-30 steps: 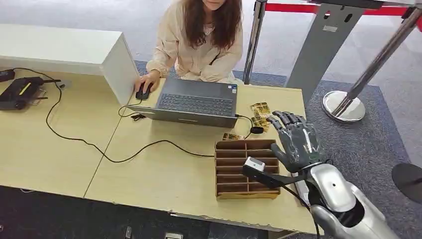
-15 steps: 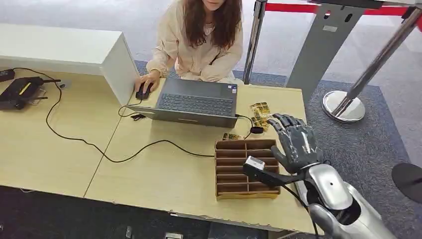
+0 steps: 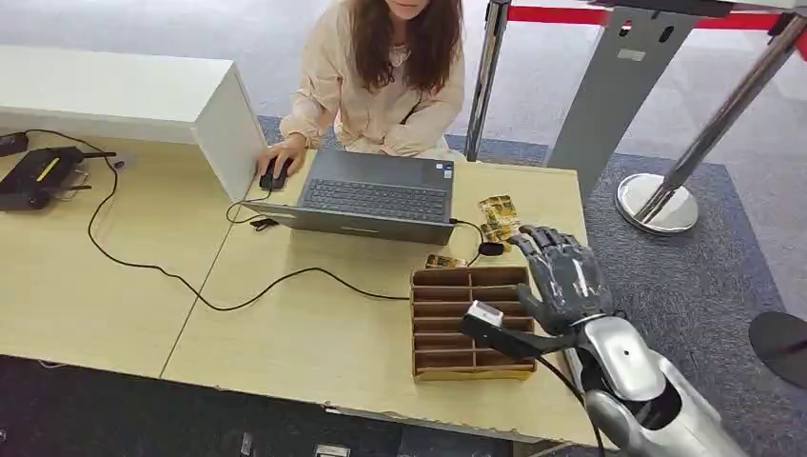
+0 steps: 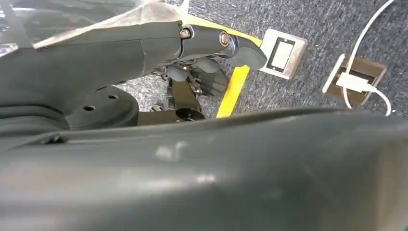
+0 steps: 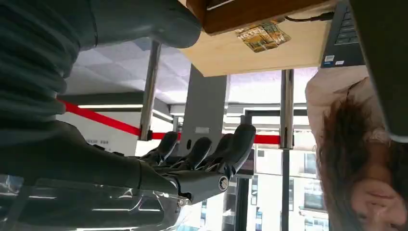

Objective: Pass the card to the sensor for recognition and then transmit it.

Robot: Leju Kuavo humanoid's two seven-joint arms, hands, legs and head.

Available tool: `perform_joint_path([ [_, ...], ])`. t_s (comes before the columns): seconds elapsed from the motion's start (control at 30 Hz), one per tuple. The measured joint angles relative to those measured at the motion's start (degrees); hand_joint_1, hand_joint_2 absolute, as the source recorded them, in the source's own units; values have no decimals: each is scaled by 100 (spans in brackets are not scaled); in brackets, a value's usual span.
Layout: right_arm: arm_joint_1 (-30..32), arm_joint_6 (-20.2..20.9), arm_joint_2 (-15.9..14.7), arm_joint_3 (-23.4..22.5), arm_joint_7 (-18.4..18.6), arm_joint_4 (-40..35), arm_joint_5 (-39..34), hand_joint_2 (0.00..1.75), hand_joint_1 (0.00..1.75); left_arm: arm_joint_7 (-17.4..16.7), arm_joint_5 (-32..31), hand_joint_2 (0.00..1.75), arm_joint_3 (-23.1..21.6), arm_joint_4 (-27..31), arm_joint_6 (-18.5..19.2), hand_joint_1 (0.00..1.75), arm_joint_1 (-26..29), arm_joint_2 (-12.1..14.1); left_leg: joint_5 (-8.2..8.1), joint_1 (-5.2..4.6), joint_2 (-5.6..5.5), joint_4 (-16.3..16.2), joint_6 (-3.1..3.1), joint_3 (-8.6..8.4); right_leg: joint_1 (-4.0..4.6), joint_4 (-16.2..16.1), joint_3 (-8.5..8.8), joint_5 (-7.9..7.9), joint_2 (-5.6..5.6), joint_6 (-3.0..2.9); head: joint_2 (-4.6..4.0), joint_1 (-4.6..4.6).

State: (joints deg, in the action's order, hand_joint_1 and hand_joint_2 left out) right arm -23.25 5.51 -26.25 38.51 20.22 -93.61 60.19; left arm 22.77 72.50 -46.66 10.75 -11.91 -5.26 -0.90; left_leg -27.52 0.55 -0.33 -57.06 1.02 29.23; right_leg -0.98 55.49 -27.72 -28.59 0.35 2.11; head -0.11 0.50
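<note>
gold patterned cards [image 3: 499,217] lie on light wooden worktop [image 3: 314,333] beside brown slotted wooden organizer [image 3: 471,324], within reach; right hand [image 3: 566,276] hovers above, fingers [image 3: 542,238] spread, holding nothing. left hand's state: cannot tell.

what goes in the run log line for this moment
right hand: empty, fingers apart | beside slotted box | cards on table

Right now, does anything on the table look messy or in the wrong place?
Yes. A few gold cards lie loose on the table beside the laptop, and another card sits just outside the brown slotted box instead of in a slot.
</note>
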Motion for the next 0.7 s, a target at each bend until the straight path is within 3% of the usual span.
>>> perform_joint_path([
  [0.7, 45, 24, 133, 142, -42, 171, 66, 175, 56, 79, 24, 0, -2, 0, 2, 0, 0, 0, 0, 0, 0, 0, 0, 0, 0, 0, -1, 0, 0, 0, 0, 0],
])
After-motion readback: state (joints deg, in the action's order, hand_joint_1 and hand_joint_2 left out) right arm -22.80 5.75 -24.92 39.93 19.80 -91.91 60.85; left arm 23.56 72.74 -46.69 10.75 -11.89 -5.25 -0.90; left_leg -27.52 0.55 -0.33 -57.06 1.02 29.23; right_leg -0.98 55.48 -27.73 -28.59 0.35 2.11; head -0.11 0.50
